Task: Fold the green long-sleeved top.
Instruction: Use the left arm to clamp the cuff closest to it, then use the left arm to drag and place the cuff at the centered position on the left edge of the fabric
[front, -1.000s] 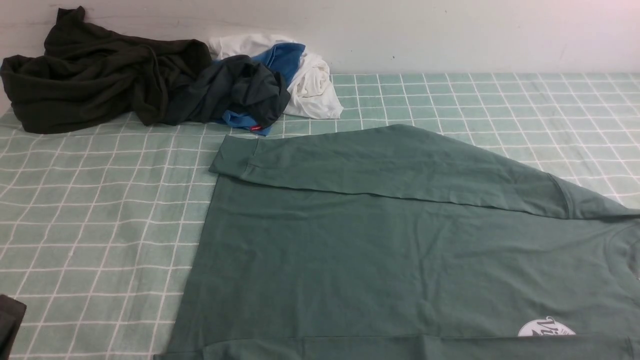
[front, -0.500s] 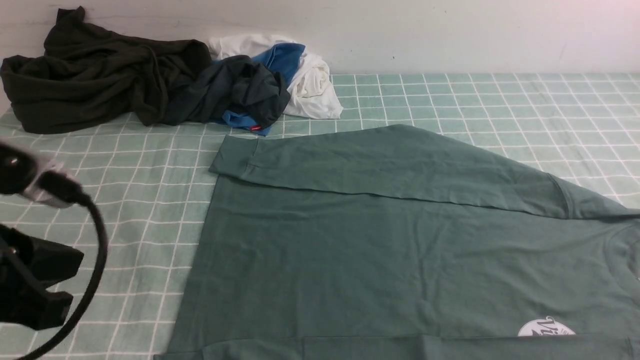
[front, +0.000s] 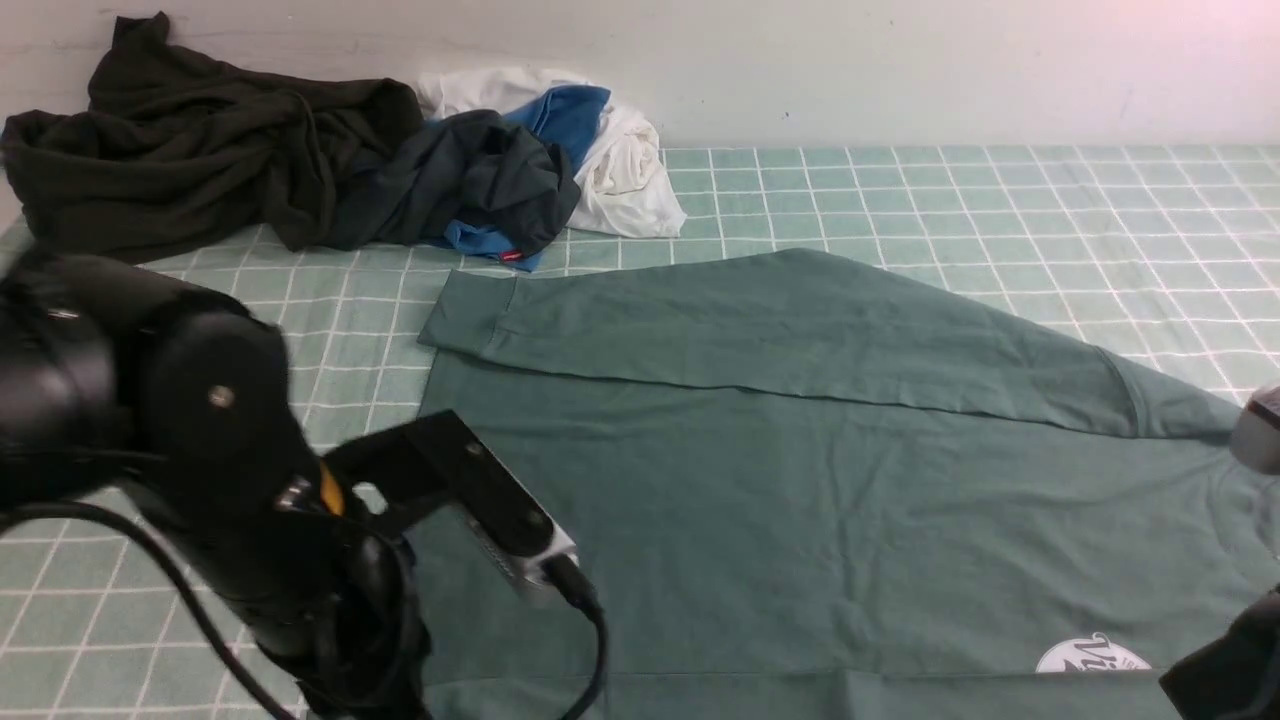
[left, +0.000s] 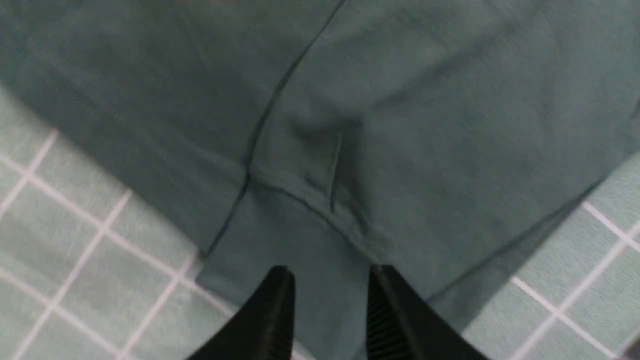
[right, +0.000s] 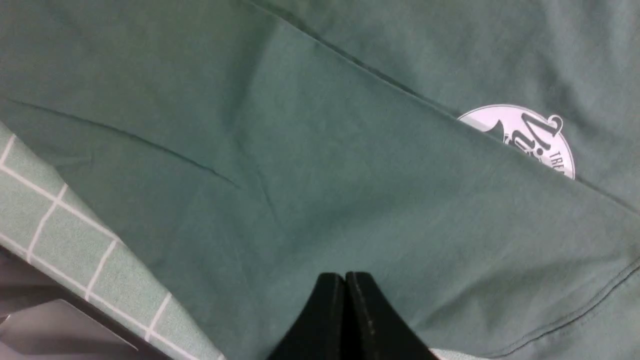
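So the green long-sleeved top (front: 800, 500) is spread flat on the green checked cloth (front: 900, 200) over the worktop, far sleeve folded across the body and its white round logo (right: 525, 135) half tucked under a folded-over layer. Left gripper (left: 331, 275) has its jaws apart over a sleeve cuff, nothing between them. Right gripper (right: 345, 280) is clenched tight on nothing, over the top near that logo.

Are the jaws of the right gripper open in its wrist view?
No: the right gripper shows both jaws touching, no gap, above the green long-sleeved top.
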